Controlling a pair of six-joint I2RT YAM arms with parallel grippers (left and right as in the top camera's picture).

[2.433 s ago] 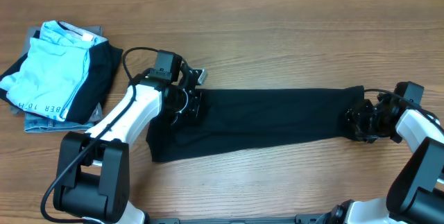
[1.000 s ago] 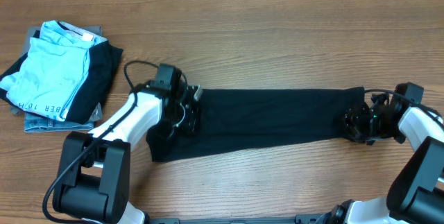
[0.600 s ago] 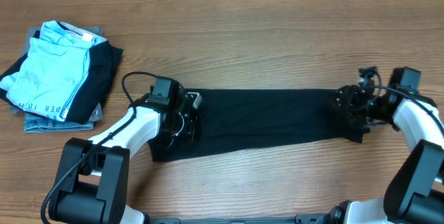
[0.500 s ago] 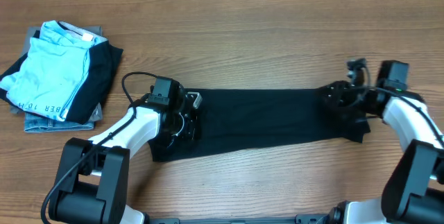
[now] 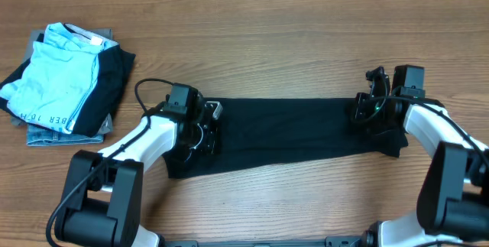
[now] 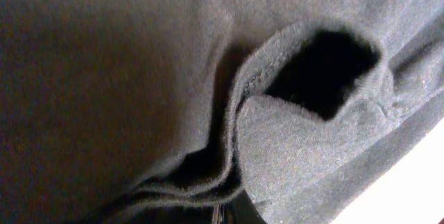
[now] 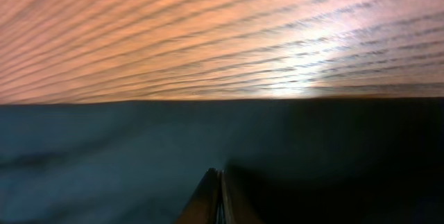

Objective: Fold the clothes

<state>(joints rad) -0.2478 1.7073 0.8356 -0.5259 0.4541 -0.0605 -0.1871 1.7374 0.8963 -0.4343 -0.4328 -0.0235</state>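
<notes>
Broad wooden worktop (image 5: 306, 33), and the long black soft-fabric T-shirt (image 5: 290, 128) lies stretched in a band across its middle, toward the near edge. A pile of folded light-blue and dark garments (image 5: 61, 79) sits by the far left corner. The left end effector (image 5: 205, 128) is clamped on the shirt's left end, and the right end effector (image 5: 365, 111) is pinched closed on its right end.

A light blue folded garment (image 5: 55, 69) lies on darker folded pieces (image 5: 107, 86) on the wooden table (image 5: 306, 40).
</notes>
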